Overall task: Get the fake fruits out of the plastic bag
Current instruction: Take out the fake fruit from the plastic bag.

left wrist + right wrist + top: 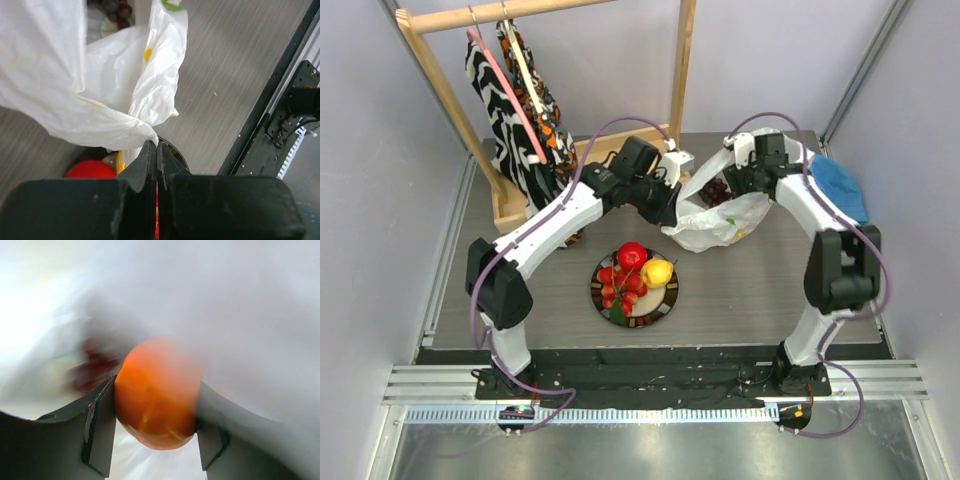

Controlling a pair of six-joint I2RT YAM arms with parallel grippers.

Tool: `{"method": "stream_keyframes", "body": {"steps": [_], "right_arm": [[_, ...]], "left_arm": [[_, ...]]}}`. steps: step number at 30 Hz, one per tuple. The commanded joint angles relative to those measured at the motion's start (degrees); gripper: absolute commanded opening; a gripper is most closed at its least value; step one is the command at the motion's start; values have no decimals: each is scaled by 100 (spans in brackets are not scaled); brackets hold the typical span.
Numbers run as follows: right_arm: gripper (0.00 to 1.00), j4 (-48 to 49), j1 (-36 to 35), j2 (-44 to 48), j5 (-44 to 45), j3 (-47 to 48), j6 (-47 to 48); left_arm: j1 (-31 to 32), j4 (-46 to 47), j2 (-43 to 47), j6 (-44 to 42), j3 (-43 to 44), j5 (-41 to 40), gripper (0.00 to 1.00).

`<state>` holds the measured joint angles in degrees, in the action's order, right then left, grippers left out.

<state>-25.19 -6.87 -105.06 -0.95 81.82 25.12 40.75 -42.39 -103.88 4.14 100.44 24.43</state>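
Note:
The white plastic bag (725, 220) lies at the back right of the table with its mouth open. My left gripper (672, 207) is shut on the bag's left edge; in the left wrist view the fingertips (154, 146) pinch the film of the bag (100, 85). My right gripper (736, 186) is inside the bag, shut on the orange (160, 375), which fills the gap between its fingers (102, 425). Dark purple grapes (718, 192) show in the bag's mouth, also in the left wrist view (114, 7). The red apple (632, 255), lemon (657, 272) and red berries (618, 288) lie on a plate (667, 299).
A blue hat (840, 186) lies at the table's right edge behind the right arm. A wooden clothes rack (525, 110) with hanging patterned garments stands at the back left, its base (515, 212) close to the left arm.

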Motion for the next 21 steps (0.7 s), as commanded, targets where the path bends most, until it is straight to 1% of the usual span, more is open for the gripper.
{"method": "stream_keyframes", "body": {"steps": [1, 2, 5, 8, 13, 16, 17, 18, 19, 21], "right_arm": [[33, -776, -68, 1600, -2117, -517, -727], [33, -829, -60, 1768, -2459, -622, -841], [33, -1171, -60, 2278, -2979, -843, -1114], [32, -1348, -60, 2717, -3148, -861, -1299], [32, -1681, -121, 3298, -3499, -677, -1256], [32, -2128, -305, 3553, -3701, -571, -748], [32, -2243, -488, 3675, -3763, -562, -589], [32, -2358, -612, 3720, -3824, -571, -214], [33, -2585, -813, 3764, -3929, -597, -10], [34, -2614, -1437, 3861, -3870, -798, 429]], "left_arm": [[91, 29, -422, -115, 703, -166, 0], [99, 29, -484, -124, 766, -166, 0], [117, 12, -677, -203, 1055, -245, 0], [117, -15, -757, -282, 1240, -385, 0], [117, -50, -704, -396, 1276, -614, 0], [100, -76, -643, -572, 1258, -851, 0], [73, -94, -643, -572, 1258, -878, 0], [56, -94, -625, -581, 1232, -869, 0], [47, -94, -599, -581, 1223, -878, 0], [29, -111, -581, -625, 1197, -878, 0]]}}
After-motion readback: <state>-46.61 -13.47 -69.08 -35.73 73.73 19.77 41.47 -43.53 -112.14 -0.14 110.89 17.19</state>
